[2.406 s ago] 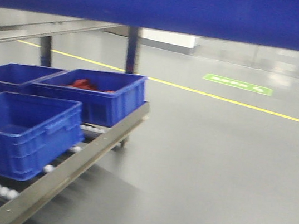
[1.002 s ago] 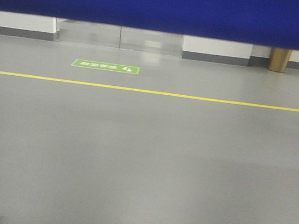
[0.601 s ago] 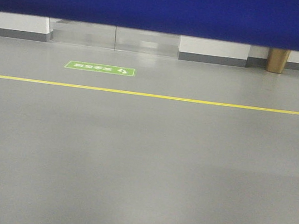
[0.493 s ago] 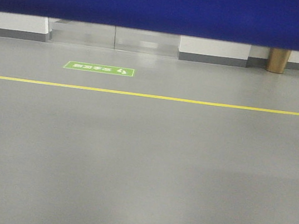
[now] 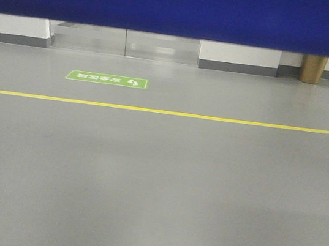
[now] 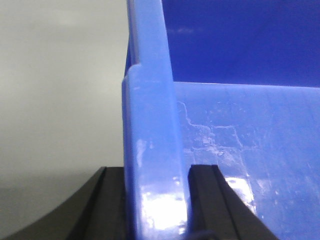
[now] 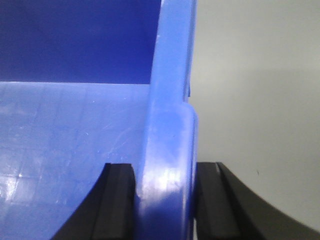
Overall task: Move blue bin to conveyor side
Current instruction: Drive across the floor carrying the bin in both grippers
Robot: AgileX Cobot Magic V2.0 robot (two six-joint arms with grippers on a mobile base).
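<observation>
The blue bin, cropped above, hides the upper wall.

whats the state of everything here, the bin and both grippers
blue bin: clamped at two side walls, inside empty where visible
left gripper: shut on the bin's rim, one finger on each side of the wall
right gripper: shut on the opposite rim the same way

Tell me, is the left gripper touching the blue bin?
Touching. The left wrist view shows the left gripper clamped on the blue bin, fingers pressed against both sides of its rim.
</observation>
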